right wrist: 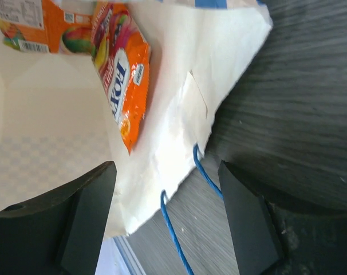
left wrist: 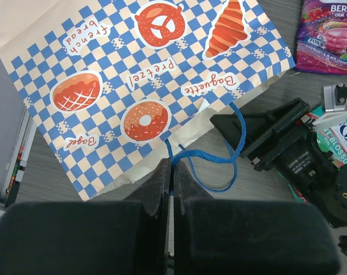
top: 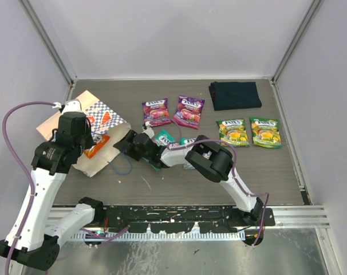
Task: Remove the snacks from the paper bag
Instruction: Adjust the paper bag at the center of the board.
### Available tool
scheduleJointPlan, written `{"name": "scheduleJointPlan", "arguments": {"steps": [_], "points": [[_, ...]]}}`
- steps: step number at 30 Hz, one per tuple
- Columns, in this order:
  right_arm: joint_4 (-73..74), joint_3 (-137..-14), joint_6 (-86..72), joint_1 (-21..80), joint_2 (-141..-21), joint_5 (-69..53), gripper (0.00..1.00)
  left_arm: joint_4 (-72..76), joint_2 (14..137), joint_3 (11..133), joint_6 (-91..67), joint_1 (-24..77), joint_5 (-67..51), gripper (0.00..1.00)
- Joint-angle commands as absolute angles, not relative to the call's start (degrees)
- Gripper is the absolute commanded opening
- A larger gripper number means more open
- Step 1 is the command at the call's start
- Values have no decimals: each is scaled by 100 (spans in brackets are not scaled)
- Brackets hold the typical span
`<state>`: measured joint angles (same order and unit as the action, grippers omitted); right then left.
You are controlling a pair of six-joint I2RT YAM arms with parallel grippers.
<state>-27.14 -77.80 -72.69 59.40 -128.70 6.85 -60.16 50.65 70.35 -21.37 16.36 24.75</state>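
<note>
A: Surface: grey wood-grain table (top: 276, 177), white walls behind. Where is the paper bag (top: 99, 117)?
B: On its side at left, mouth toward the right gripper (right wrist: 168, 212), whose jaws stand apart at the lip. The left gripper (left wrist: 172, 172) is pinched closed on the blue cord handle (left wrist: 219, 157).
A: Snack inside?
B: One orange packet (right wrist: 125, 80), just ahead of the right gripper, long axis running toward it.

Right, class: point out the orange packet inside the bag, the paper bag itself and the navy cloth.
orange packet (right wrist: 125, 74), right wrist view, middle of its printed face.
paper bag (left wrist: 113, 94), left wrist view, its checkered outer side.
navy cloth (top: 235, 95), top view, centre of the folded fabric.
</note>
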Motion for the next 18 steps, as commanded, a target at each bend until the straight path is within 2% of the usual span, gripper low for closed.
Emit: {"name": "scheduleJointPlan", "arguments": {"steps": [1,5,7,10,13,18], "points": [[-2348,-8245,-7867,5919,-13406,884,77,-5863,5035,7282,-2052,1616,2593,0],[-2219,-8470,-7789,5924,-13486,1141,74,-5880,5043,7321,-2016,1612,2608,0],[-2215,-8584,-7736,5924,-13532,1192,67,-5839,5036,7289,-2013,1613,2606,0],[-2184,-8831,-7670,5914,-13693,1189,42,-5804,5086,7272,-2004,1615,2604,0],[-2201,-9056,-7562,5910,-13875,1111,4,-5843,5160,7346,-2004,1610,2655,0],[-2432,-8595,-7268,6035,-13384,1016,1,-6215,4995,7752,-2152,1614,2457,0]]}}
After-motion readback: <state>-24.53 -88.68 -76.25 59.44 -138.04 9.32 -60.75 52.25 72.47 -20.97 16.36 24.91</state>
